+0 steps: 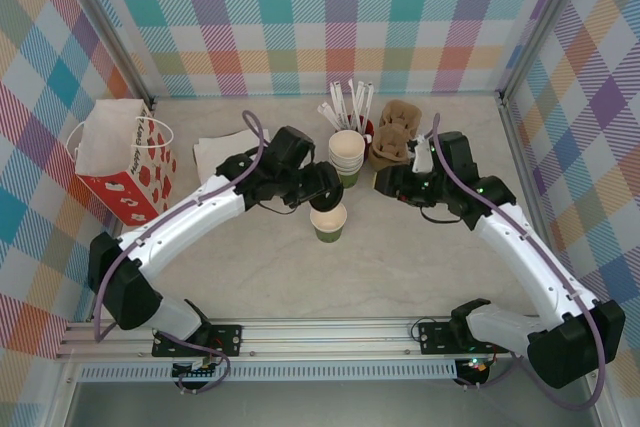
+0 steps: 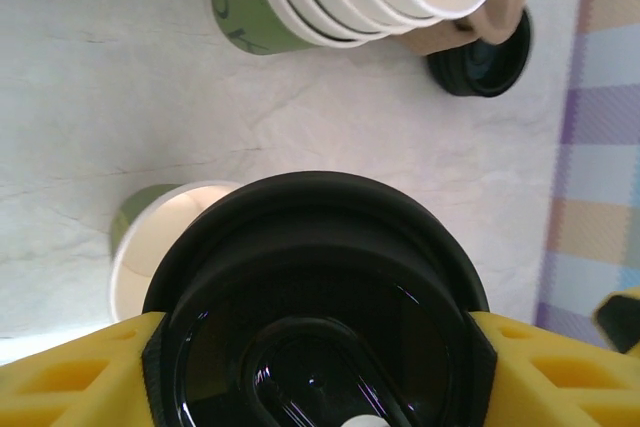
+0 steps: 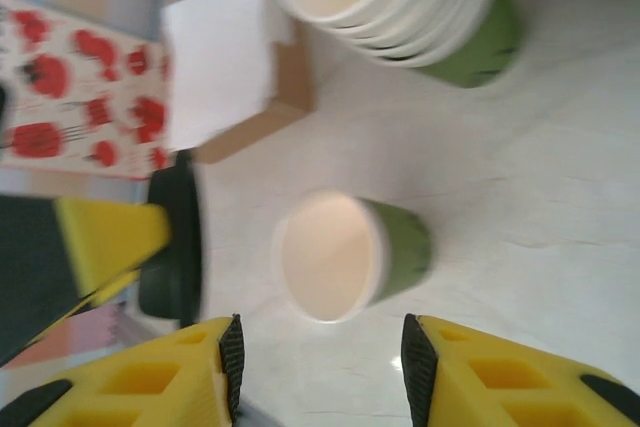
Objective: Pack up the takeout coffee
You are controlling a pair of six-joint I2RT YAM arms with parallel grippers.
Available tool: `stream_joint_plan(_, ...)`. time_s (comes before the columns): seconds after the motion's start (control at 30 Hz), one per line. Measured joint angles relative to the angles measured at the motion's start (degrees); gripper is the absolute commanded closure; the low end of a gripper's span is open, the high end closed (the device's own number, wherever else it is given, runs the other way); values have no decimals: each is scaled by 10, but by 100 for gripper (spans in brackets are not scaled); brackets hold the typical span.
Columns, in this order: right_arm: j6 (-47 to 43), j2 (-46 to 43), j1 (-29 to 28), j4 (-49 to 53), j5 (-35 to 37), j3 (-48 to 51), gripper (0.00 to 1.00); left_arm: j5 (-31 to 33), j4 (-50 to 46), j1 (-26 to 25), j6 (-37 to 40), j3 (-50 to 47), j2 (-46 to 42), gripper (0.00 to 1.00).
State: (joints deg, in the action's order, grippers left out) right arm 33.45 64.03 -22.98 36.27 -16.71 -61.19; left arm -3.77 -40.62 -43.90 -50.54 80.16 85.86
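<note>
From the left wrist, black lid point(image 2: 320, 247) partly hides the cup point(image 2: 150, 237).

At the far left we see a red-and-white paper bag point(image 1: 125, 162) standing open, white napkins point(image 1: 222, 152) just right of it. Farther right sit a stack of green cups point(image 1: 347, 152), straws point(image 1: 350, 102) behind it (in a red holder) and a brown cardboard carrier point(image 1: 397, 132).
</note>
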Motion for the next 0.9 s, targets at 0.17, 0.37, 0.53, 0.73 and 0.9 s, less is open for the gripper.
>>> stream_joint_plan(0.17, -29, 2, 0, 72, 103, -4, 51, 43, -55, -28, 36, 30, 42, 42)
stream_joint_plan(0.37, -42, 3, 0, 106, 167, 5, 50, 80, -97, -44, 62, 59, 86, 42)
stream_joint_plan(0.53, -44, 2, 0, 117, 187, 15, 49, 90, -106, -49, 71, 65, 107, 42)
stream_joint_plan(0.73, -44, 2, 0, 118, 193, 15, 49, 94, -111, -52, 79, 68, 123, 42)
stream_joint_plan(0.9, -44, 2, 0, 118, 193, 16, 49, 94, -115, -52, 80, 68, 132, 42)
